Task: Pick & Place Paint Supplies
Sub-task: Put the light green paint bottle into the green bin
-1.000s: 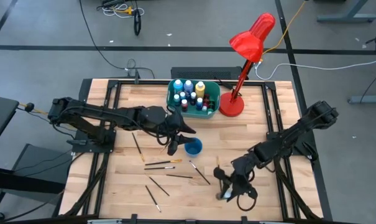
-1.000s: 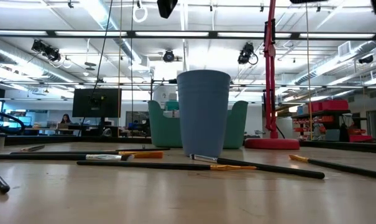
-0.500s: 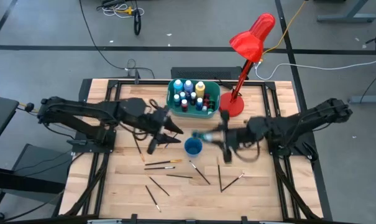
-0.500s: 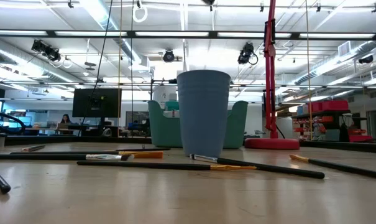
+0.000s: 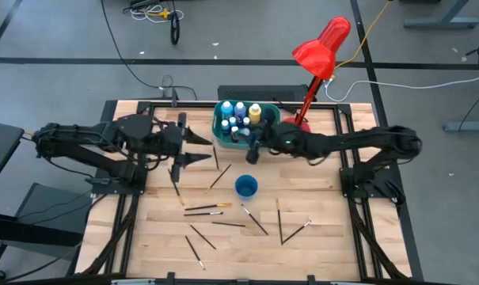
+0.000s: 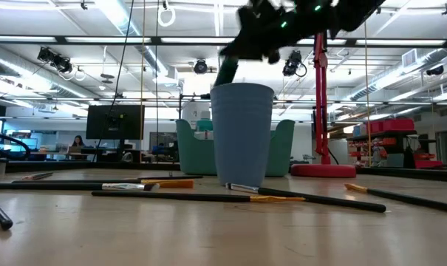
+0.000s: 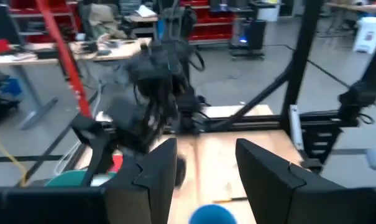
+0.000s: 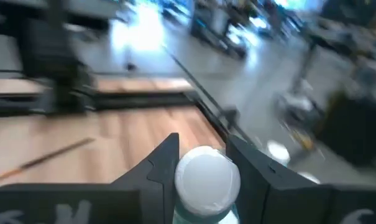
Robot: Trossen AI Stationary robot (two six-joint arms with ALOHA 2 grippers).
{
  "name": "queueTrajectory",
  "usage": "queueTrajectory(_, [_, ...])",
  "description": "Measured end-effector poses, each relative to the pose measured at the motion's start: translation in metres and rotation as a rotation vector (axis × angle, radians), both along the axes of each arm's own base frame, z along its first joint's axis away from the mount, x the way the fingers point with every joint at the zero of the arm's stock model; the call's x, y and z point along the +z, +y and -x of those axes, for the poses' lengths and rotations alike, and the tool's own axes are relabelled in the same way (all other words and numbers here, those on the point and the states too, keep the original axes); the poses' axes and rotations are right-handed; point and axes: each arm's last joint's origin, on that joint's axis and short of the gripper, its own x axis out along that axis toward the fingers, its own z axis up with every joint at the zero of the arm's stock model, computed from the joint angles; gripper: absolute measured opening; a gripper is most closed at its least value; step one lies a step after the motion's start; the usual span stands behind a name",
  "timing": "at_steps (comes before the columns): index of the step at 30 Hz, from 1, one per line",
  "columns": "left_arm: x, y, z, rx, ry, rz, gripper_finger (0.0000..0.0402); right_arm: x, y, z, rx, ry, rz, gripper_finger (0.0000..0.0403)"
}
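A white-capped paint bottle (image 8: 207, 180) is pinched by the right gripper (image 8: 203, 163) beside the teal tub (image 5: 223, 131); the left gripper (image 5: 193, 148) is held spread near the table's (image 5: 318, 253) left edge.

Paint bottles (image 5: 241, 119): I count a cluster standing upright inside the teal tub (image 5: 221, 131) at the far middle of the worktop (image 5: 326, 237); caps mostly white, one bottle yellow (image 5: 255, 111).

One more bottle, white cap (image 8: 207, 175): I see it pinched between the fingers of the right tool (image 5: 253, 150), held in the air at the tub's near right corner.

Paintbrushes, thin and dark, some with orange ferrules: I see them lying flat and scattered over the near half of the worktop. One lies between tub and blue cup (image 5: 218, 176); a near-parallel pair lies left of the cup (image 5: 207, 209); others lie to the near right (image 5: 279, 222).
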Motion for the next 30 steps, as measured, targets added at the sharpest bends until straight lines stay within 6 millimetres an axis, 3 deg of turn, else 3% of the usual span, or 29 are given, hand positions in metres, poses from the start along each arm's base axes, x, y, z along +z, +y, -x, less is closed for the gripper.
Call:
queueTrajectory(5, [-0.008, 0.002, -0.001, 0.06, 0.07, -0.026, 0.0176, -0.027, -0.018, -0.009, -0.287, 0.121, -0.081, 0.0109])
queueTrajectory(9, [-0.015, 0.003, -0.003, 0.108, 0.134, -0.063, 0.0176, -0.041, -0.02, -0.016, -0.278, 0.106, -0.17, 0.0109])
queueTrajectory(21, [-0.016, 0.005, -0.005, 0.171, 0.145, -0.103, 0.0176, -0.085, -0.037, -0.028, -0.323, 0.19, -0.186, 0.0109])
queueTrajectory(30, [-0.016, 0.005, -0.005, 0.178, 0.142, -0.088, 0.0176, -0.096, -0.047, -0.027, -0.318, 0.237, -0.192, 0.0116])
